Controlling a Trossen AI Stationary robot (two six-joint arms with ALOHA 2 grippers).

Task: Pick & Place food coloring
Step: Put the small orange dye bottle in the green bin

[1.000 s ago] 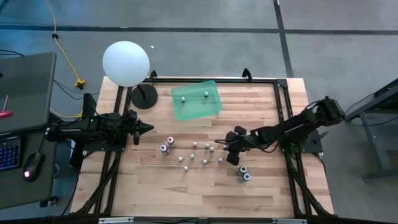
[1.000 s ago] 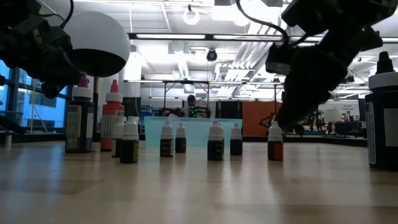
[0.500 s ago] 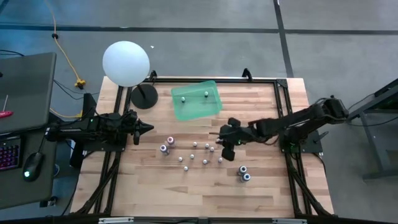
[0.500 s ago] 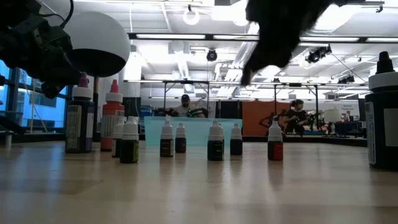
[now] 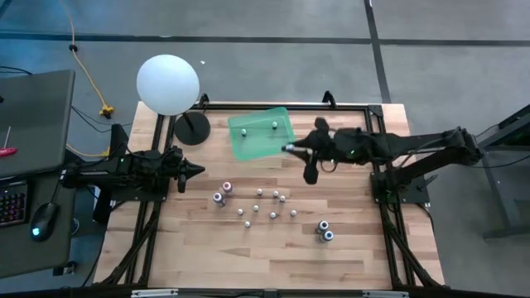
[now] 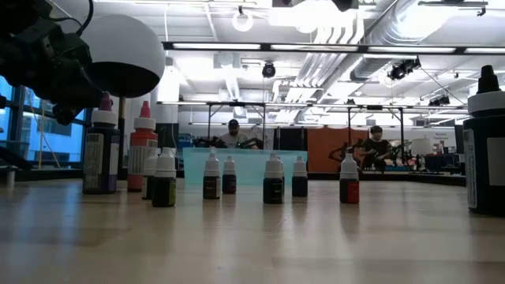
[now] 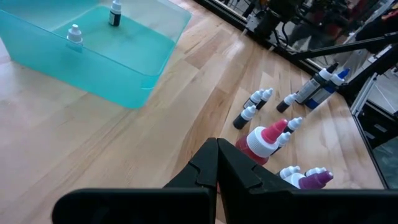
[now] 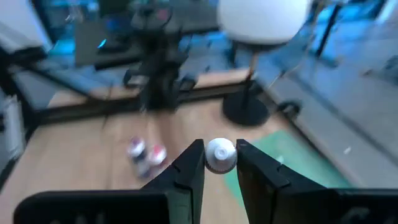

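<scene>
**Right gripper carrying one bottle at the tray's right edge**

The left gripper (image 5: 195, 170) is waiting at the table's left side, fingers pressed together and holding nothing, its tip pointing right toward the loose bottles.

The green tray (image 5: 263, 142) is sitting at the far middle of the table, and two bottles (image 5: 274, 125) are already standing inside it. The remaining food coloring bottles (image 5: 258, 204) are standing on the wood nearer than the tray, with two darker ones (image 5: 325, 230) off to the right.

The right gripper (image 5: 290, 149) is hovering just beside the tray's right edge. Its fingers are clamping a white-capped bottle (image 8: 220, 155), cap facing the wrist camera. The tray is lying immediately left of this gripper, so the placement judged to follow calls for a short leftward travel over the wall before lowering. The right arm is the nearer one to the tray.
</scene>
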